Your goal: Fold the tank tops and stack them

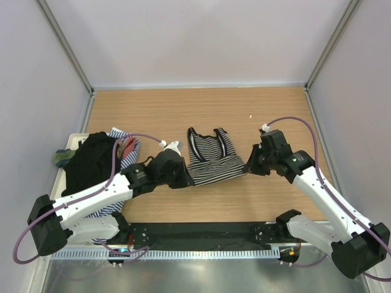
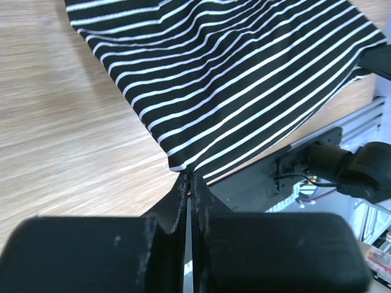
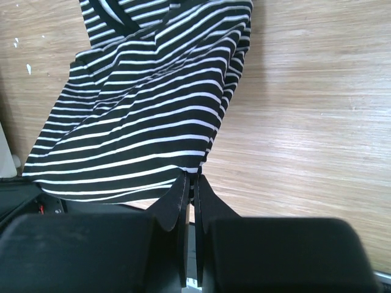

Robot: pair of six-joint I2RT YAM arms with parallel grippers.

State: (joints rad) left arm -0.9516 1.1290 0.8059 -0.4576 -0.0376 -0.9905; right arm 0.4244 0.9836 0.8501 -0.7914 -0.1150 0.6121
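Striped tank top pinched at both hem corners
The left end effector and right end effector are each clamped shut on a corner, the top spread over the surface between the arms.

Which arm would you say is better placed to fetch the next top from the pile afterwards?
Left, probably: the pile lies nearer the left gripper, beside that arm, while the right gripper sits beyond the striped top.

Black-and-white striped tank top spread mid-table, straps away, plain black top heaped at left
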